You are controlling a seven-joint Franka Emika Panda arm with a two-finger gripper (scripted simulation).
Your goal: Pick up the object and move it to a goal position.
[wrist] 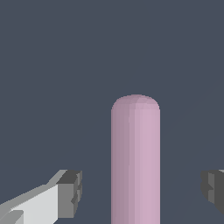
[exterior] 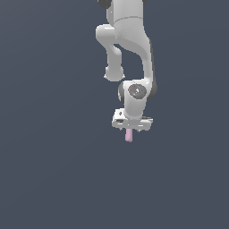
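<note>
- Pink rod [wrist: 135,162] lay between your gripper's [wrist: 142,192] spread fingers, a gap on each side.
- You had the gripper [exterior: 130,129] straddling it, jaws wide, holding nothing.
- You had yet to clamp, lift and carry it; no goal marker showed.

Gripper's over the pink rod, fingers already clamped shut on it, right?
Not clamped. The wrist view shows the gripper open, with clear gaps between the pink rod and both fingertips. The rest holds: the gripper is over the rod, which lies between the fingers.
</note>
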